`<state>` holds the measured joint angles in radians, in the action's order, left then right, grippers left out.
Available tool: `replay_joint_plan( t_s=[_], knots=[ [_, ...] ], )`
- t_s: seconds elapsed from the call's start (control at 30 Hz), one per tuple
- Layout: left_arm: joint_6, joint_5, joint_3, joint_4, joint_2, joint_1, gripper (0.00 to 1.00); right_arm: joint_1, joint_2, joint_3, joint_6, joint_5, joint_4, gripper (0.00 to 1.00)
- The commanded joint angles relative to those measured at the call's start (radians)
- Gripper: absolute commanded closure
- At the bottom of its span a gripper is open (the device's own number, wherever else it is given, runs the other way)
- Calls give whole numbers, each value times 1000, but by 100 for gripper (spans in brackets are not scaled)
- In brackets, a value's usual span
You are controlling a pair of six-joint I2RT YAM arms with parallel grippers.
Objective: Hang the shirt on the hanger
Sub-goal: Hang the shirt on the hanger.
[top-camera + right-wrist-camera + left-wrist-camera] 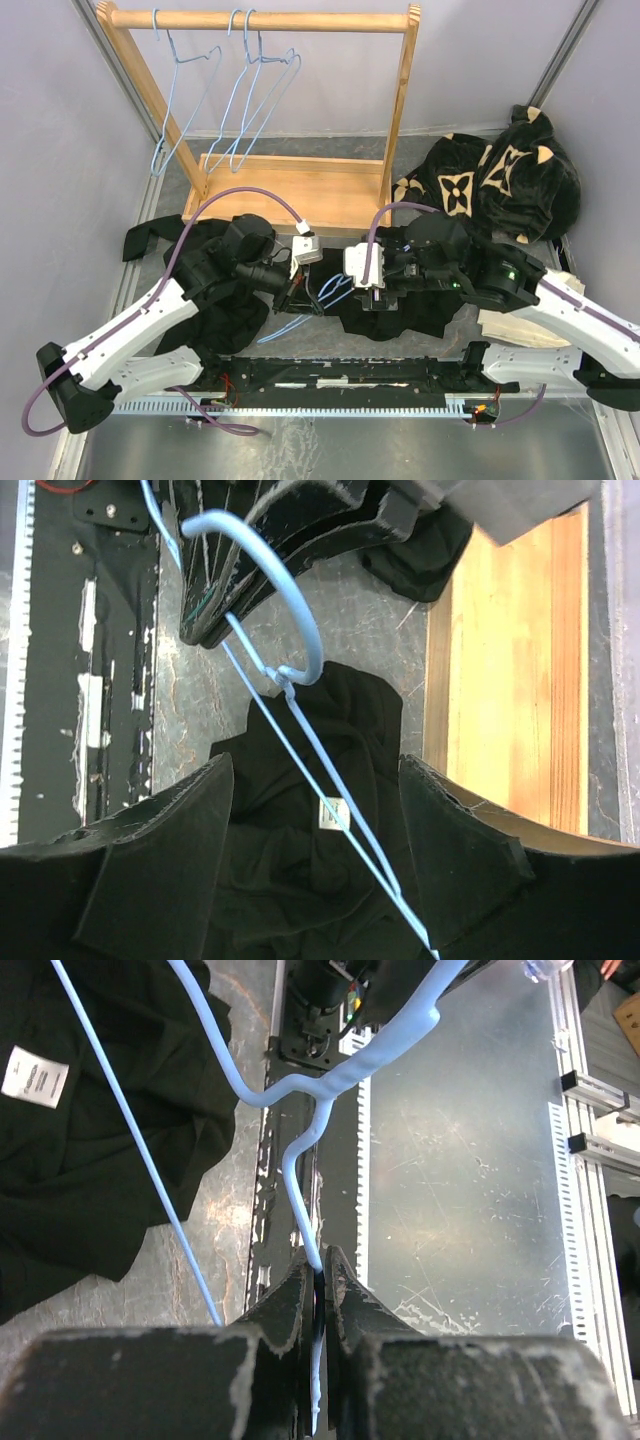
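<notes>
The light-blue wire hanger (300, 1080) hangs low over the table, and my left gripper (318, 1265) is shut on the wire of one shoulder. In the top view the hanger (330, 292) lies between the two grippers, left gripper (296, 288) and right gripper (354, 290). The black shirt (300, 880) is bunched on the table under my right gripper (315, 775), its white tag facing up. That gripper is open, its fingers (170, 830) straddling the hanger's two thin wires (350, 830) above the collar without touching them. The shirt (410, 315) also shows in the left wrist view (100, 1160).
A wooden rack (260, 20) with several more blue hangers (250, 90) stands at the back, its base board (290, 190) just beyond the grippers. A black plush garment with tan flowers (500, 180) lies back right. Another black garment (215, 310) lies under the left arm.
</notes>
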<state>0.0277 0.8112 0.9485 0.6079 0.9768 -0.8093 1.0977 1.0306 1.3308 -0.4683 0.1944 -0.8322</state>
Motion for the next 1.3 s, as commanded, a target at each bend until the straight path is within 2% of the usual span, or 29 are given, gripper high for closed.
replay_joint_plan(
  t_s=[0.0,0.13,0.27,0.37,0.53,0.83,1.0,1.1,1.27],
  knots=[
    [63,99,72,15,-14,-10,97,4,25,65,-73,63,-72,26],
    [76,142,76,22,-30,-13,97,4,35,59,-71,65,-74,27],
    [77,160,79,34,-53,-26,97,4,52,83,-58,96,-107,33],
    [80,162,100,60,-67,-34,97,2,73,125,-43,138,-160,41],
    [89,144,114,86,-95,-36,97,1,94,172,-25,210,-222,63],
    [85,115,117,89,-116,-36,97,1,81,160,-4,251,-248,74],
    [58,81,110,64,-124,-36,97,1,69,167,14,278,-251,89],
    [26,40,97,31,-137,-36,89,2,55,163,47,239,-230,100],
    [-30,-62,53,-33,-174,-36,79,1,-6,98,162,157,-148,100]
  ],
)
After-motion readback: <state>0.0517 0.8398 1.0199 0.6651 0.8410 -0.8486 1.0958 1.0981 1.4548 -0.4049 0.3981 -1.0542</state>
